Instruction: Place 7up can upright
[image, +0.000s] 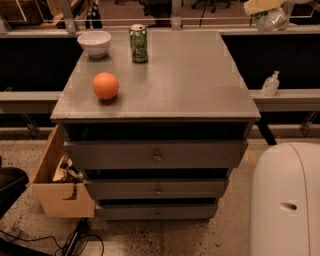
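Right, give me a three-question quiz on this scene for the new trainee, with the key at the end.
1. True or false: the 7up can already stands on the cabinet top.
2. Short answer: what stands nearest the white bowl at the back of the top?
3. Where is the gripper?
A) Low over the orange
B) At the picture's top right, in the air off the cabinet top, jaws shut on the 7up can
C) Down by the cardboard box

Key: 1 false; 2 the green can; 3 B.
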